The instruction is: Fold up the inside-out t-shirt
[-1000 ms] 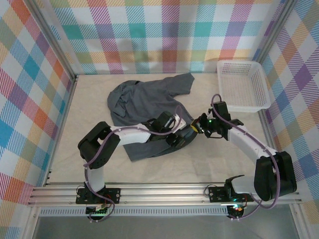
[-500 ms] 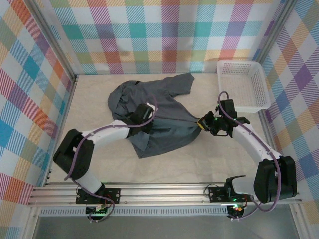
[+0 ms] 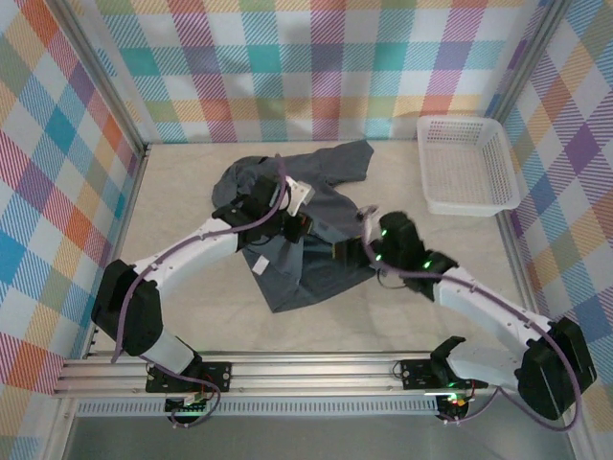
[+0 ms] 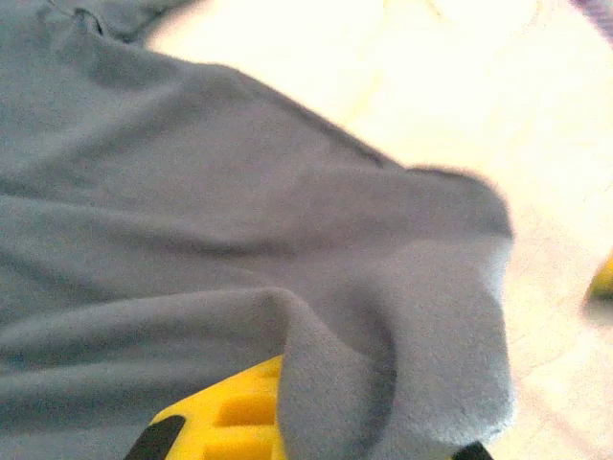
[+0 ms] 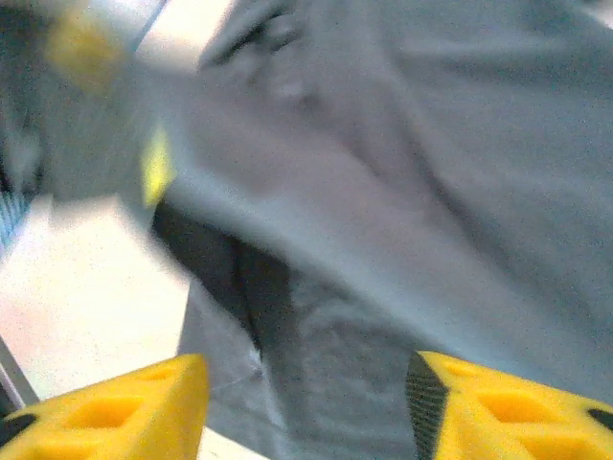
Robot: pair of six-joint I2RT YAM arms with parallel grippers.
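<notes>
The shirt [image 3: 308,261] looks soft, limp; best taken at a hem. Jaws of left gripper [image 3: 293,228] pinch it mid-frame; right gripper [image 5: 303,385] jaws apart, empty.

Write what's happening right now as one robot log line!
left gripper: shut on t-shirt | right gripper: open over t-shirt | fold: unfinished

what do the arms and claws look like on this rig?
On the left arm and right arm: white links, bulky black joints, purple cables looped alongside. Near the right wrist, green lights glow. The left claw and right claw have yellow plastic fingers with recessed pockets, black trim.
</notes>
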